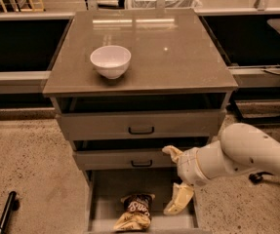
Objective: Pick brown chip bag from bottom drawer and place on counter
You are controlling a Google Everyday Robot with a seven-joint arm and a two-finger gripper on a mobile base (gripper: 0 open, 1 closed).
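The brown chip bag (135, 211) lies on the floor of the open bottom drawer (108, 191), near its front middle. My gripper (174, 179) is open and empty, with one cream finger (171, 152) in front of the middle drawer and the other (178, 201) hanging low inside the bottom drawer, just right of the bag and apart from it. The white arm reaches in from the right. The counter (164, 52) is the glossy grey-brown top of the cabinet.
A white bowl (110, 60) stands on the counter's left part. The two upper drawers (140, 125) with black handles are slightly ajar. A black pole (5, 213) lies on the speckled floor at the left. Dark benches flank the cabinet.
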